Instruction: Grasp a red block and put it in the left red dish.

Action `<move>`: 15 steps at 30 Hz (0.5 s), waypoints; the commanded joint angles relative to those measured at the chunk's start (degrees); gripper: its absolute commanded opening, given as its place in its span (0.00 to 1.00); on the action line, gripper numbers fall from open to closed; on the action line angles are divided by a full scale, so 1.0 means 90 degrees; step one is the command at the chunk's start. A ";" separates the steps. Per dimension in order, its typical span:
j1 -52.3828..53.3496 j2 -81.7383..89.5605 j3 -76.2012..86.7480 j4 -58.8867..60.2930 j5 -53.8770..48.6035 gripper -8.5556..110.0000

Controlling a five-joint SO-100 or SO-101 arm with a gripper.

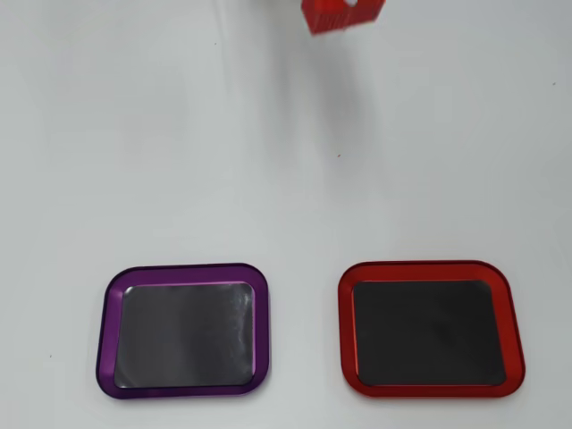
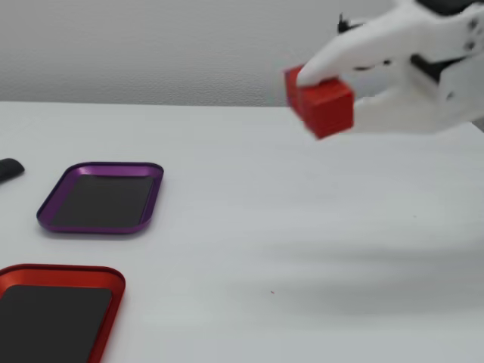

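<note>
Gripper [image 2: 333, 94] clamps the red block [image 2: 321, 104] aloft, upper right; the red dish [image 2: 57, 276], lower left, waits empty.

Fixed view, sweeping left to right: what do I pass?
Dark object at the left edge → red dish → purple dish → red block, held off the table → gripper.
</note>
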 commanded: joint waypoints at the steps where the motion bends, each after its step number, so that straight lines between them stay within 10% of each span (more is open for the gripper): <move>1: -0.0117 0.0068 0.0645 -0.1338 0.0146 0.07; 15: -0.1104 -0.6172 -0.2412 -0.2793 0.2227 0.07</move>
